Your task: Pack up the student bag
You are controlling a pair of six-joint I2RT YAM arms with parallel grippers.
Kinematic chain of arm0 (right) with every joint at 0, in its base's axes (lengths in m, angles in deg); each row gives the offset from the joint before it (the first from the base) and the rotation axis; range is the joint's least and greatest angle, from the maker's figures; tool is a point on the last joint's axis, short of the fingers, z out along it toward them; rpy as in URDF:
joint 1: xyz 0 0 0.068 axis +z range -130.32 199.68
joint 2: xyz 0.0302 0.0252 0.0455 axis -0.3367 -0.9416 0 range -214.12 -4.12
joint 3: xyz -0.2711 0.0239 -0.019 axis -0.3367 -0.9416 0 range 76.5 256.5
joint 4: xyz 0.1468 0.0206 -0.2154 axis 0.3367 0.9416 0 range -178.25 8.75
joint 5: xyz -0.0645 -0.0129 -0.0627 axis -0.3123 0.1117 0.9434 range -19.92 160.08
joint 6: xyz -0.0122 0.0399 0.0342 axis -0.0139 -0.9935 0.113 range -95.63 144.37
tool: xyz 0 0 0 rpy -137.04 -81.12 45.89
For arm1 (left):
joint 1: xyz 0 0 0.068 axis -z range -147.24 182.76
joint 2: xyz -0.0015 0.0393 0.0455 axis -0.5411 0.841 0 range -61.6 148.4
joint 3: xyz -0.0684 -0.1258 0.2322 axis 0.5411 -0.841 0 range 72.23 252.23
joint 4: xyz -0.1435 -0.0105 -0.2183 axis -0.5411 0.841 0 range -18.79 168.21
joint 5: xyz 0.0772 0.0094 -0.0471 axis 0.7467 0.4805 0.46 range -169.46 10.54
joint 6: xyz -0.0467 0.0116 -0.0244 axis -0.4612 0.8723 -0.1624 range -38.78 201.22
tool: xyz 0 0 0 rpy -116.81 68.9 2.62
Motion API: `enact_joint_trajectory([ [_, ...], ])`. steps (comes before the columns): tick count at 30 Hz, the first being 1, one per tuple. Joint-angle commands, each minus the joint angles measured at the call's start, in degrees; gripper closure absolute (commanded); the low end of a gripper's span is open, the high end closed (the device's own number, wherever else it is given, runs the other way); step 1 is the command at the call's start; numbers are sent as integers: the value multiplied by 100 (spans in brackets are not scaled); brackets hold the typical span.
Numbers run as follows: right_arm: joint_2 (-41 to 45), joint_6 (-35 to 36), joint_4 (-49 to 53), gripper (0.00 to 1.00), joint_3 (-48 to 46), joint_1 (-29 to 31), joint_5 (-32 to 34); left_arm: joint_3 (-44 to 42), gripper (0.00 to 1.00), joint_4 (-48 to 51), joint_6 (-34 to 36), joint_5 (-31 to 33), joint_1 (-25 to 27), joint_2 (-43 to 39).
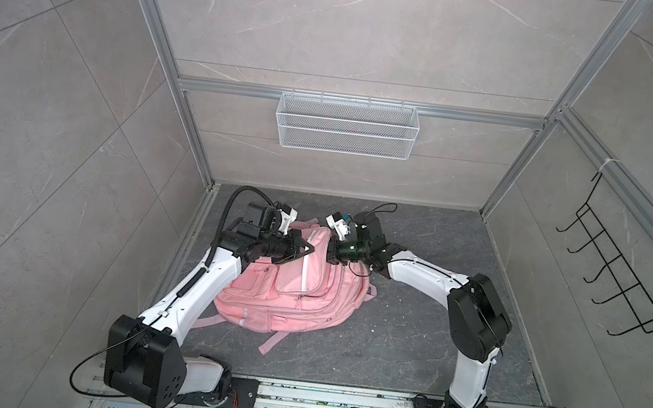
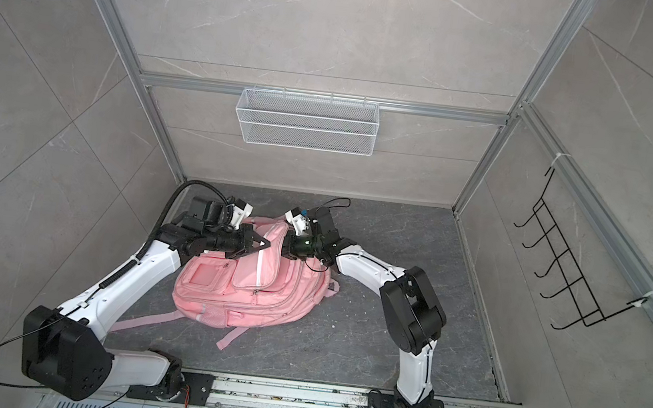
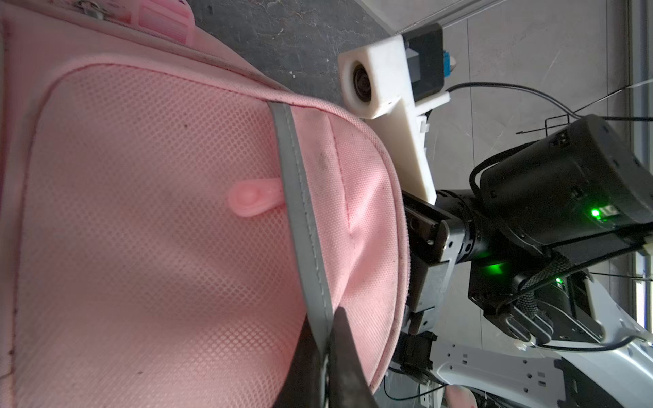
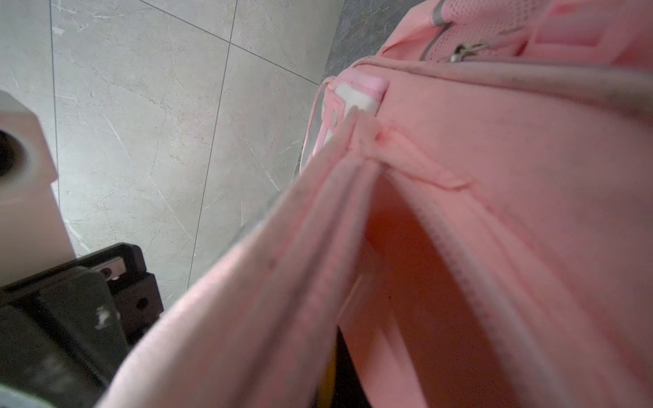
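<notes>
Pink bag [image 1: 289, 293] lies on floor [image 1: 407, 327] between arms, left gripper [image 1: 308, 249] clenched on its upper front, right gripper [image 1: 330, 257] at the opposite edge, grip hidden, cannot tell; risk: thin fabric slips the pinch if arms pull apart, opening sags shut.

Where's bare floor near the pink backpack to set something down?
Bare floor: between the pink backpack and the right arm, and along the back wall. Straps cross the strip by the front rail. Left hand and right hand crowd the backpack's top.
</notes>
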Motion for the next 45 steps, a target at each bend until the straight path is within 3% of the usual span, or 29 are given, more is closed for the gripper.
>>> enact_joint_trajectory([
  [1, -20, -34, -85, 76, 129, 82, 357, 305, 100, -1214, -215, -362, 18, -410],
  [5, 455, 289, 448, 45, 34, 24, 687, 254, 100, -944, -172, 36, -46, -338],
  [10, 1309, 473, 786, 28, -506, -189, 1087, -10, 100, -1103, -167, 103, -83, -231],
  [16, 1814, 746, 1460, 22, -723, -207, 1622, -369, 100, -1557, -310, 50, -101, 31],
  [21, 2613, 831, 2452, 22, -995, -223, 2936, -347, 99, -1541, -263, 44, -11, 381],
  [24, 3022, 1020, 2929, 22, -1134, -222, 3357, -318, 74, -1504, -265, 97, 109, 554],
  [28, 3221, 1341, 3526, 23, -1342, -134, 3352, -220, 41, -1027, -181, 384, 223, 277],
  [32, 3137, 1566, 3878, 24, -1399, 360, 3284, -409, 23, -40, -232, 942, 215, -435],
  [38, 2516, 1790, 3887, 21, -1041, 1119, 3130, -899, 19, 1075, -182, 1478, 194, -1080],
  [45, 1627, 2182, 4091, 19, -439, 1757, 2909, -1830, 17, 262, -788, 1193, 75, -1196],
])
